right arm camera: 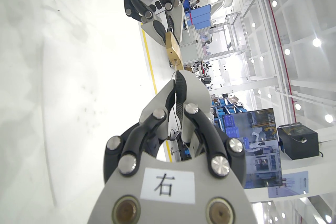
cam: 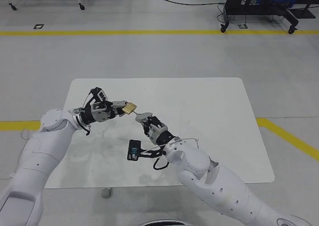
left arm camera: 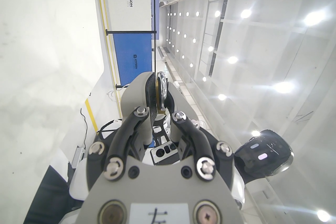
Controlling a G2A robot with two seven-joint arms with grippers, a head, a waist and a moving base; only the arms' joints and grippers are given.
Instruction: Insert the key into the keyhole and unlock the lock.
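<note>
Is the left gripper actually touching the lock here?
Touching. The right wrist view shows the left gripper shut on the brass lock, a finger pressed against each side of its shackle; the left wrist view shows it pinched too.

Top view overlooks the table [cam: 216, 113] — both close wrist views share the lock [cam: 129, 107].

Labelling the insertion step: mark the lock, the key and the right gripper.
lock [right arm camera: 172, 42], right wrist view, on the brass body.
key [right arm camera: 175, 66], right wrist view, on the bare blade at the lock's end.
right gripper [right arm camera: 178, 76], right wrist view, midway at its tips.
</note>
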